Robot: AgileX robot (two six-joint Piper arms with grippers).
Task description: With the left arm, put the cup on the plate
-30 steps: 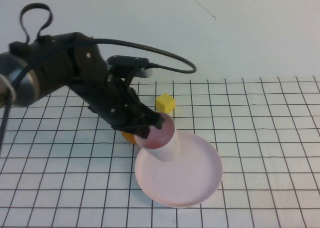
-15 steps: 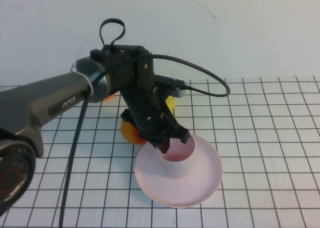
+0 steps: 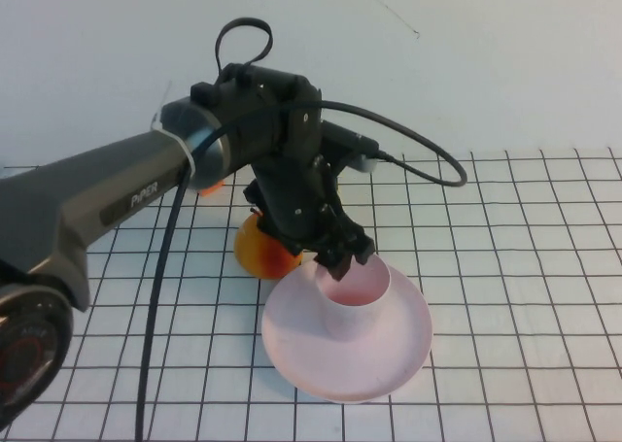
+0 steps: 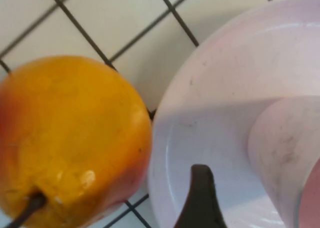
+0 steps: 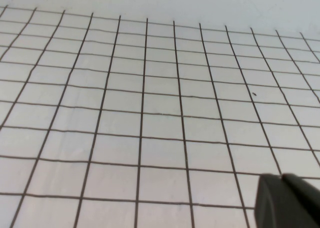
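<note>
The pale pink cup [image 3: 356,291] stands upright on the pale pink plate [image 3: 389,355], in its back half. My left gripper [image 3: 342,259] sits at the cup's back-left rim, open. In the left wrist view one black finger [image 4: 200,200] is outside the cup wall [image 4: 277,153], with a gap between them; the other finger is out of view. The plate [image 4: 220,87] fills much of that view. My right gripper [image 5: 286,200] is shut and empty above the bare grid cloth; it does not show in the high view.
An orange-yellow pear [image 3: 260,251] lies on the cloth against the plate's back-left edge and is large in the left wrist view [image 4: 70,138]. A small orange thing [image 3: 210,185] peeks out behind the left arm. The arm's black cable [image 3: 428,165] loops to the right.
The left arm carried the cup from the plate's back-left edge onto the plate, where it now stands upright. The gripper has drawn back a little from the rim.
</note>
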